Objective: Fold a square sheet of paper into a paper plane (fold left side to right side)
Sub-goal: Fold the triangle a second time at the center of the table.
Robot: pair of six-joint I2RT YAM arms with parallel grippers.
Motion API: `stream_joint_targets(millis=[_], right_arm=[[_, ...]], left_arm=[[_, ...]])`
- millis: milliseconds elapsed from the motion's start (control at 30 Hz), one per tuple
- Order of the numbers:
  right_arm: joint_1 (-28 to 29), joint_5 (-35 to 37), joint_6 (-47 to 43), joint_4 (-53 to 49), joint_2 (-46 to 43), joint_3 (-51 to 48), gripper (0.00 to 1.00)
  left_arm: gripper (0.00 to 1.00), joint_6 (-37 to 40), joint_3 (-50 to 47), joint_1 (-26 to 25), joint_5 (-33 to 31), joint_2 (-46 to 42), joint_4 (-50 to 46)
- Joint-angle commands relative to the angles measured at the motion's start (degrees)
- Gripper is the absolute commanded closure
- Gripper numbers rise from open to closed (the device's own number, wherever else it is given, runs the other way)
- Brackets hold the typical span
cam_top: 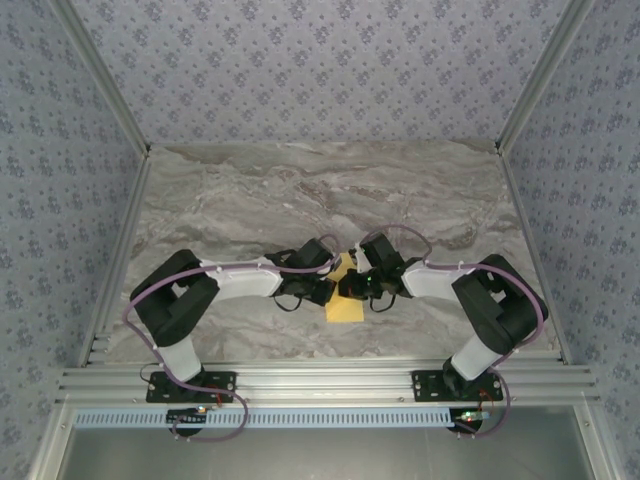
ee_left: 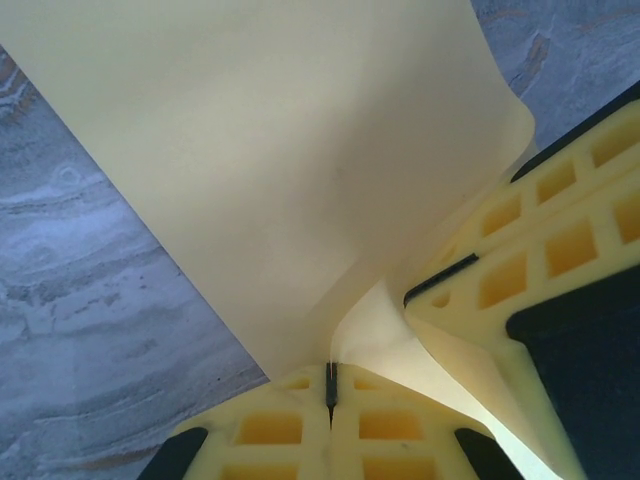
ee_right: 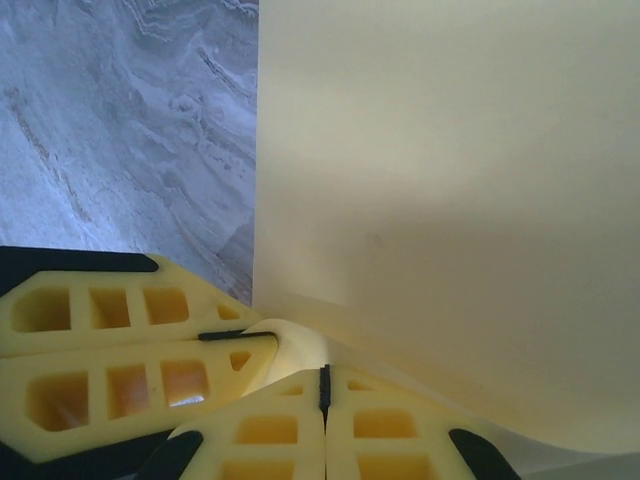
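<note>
The square sheet of paper (cam_top: 343,308) is pale yellow and sits at the table's middle, between the two arms, part of it lifted. My left gripper (cam_top: 328,288) and right gripper (cam_top: 356,286) meet over its near-centre edge, tips almost touching. In the left wrist view the left gripper (ee_left: 330,385) is shut, pinching the curled edge of the paper (ee_left: 300,150), and the right gripper's yellow fingers (ee_left: 545,250) press in from the right. From the right wrist, the right gripper (ee_right: 323,385) is shut on the paper (ee_right: 450,200), with the left gripper's fingers (ee_right: 120,345) alongside.
The grey marble tabletop (cam_top: 320,190) stretches behind and to both sides of the arms. Aluminium rails (cam_top: 320,380) run along the near edge and patterned walls (cam_top: 320,60) close in the back and sides.
</note>
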Motion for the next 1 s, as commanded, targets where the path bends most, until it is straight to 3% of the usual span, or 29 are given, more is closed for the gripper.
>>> stream_joint_targets(millis=[0, 367, 500, 667, 967], right_arm=[[0.29, 2.17, -2.49, -4.07, 1.03, 0.63, 0.93], [0.27, 3.92, -1.39, -8.38, 3.26, 1.3, 0.93], [0.27, 4.42, -1.3, -9.13, 3.44, 1.55, 0.93], [0.32, 4.64, -1.49, -9.23, 3.41, 1.49, 0.93], [0.4, 4.55, -1.66, -9.31, 3.57, 1.63, 0.92]], left_arm=[[1.0, 1.11, 0.58, 0.17, -0.33, 2.27, -1.44], [0.99, 0.72, 0.95, 0.11, -1.12, -0.47, -2.91], [0.89, 0.21, 0.56, 0.15, -2.96, -5.38, -4.76], [0.85, -1.0, -1.69, 0.17, -3.59, -11.64, -5.89], [0.8, -9.24, -9.56, -3.77, 6.75, -17.18, 7.67]])
